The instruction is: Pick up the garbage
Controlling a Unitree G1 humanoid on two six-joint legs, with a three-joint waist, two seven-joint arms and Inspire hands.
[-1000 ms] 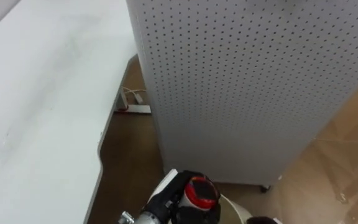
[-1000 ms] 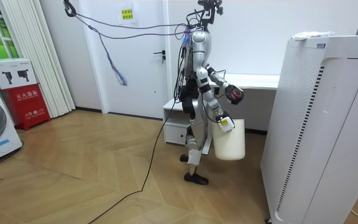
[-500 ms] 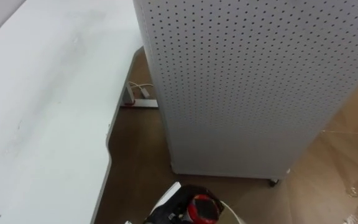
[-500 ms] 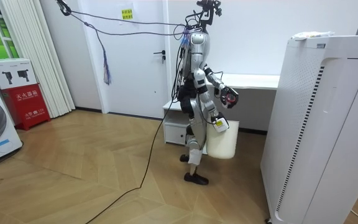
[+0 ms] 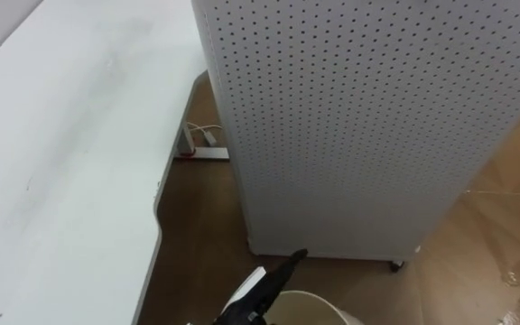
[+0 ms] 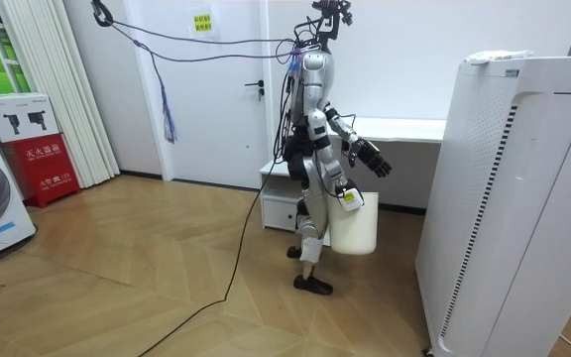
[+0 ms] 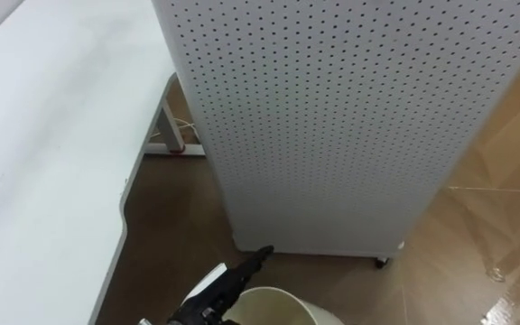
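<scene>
1. Currently left hand (image 5: 269, 280) is spread flat, holding nothing, just above white bin (image 5: 332, 307).
2. Right hand (image 6: 350, 198) at bin's top edge, gripping it.
3. Garbage: cannot tell where.
4. Robot stands by table (image 5: 61, 135) and perforated cabinet (image 5: 359, 117).

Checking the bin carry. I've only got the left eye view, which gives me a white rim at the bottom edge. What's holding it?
Observer: In the room view the right robot hand carries the white bin by its rim, beside the robot's leg.
Operator: And the other one?
Observer: The left robot hand reaches forward above the bin, fingers straight, holding nothing.
Operator: Anything on top of what's ahead?
Observer: A pale crumpled thing lies on top of the perforated cabinet; I can't tell what it is.
</scene>
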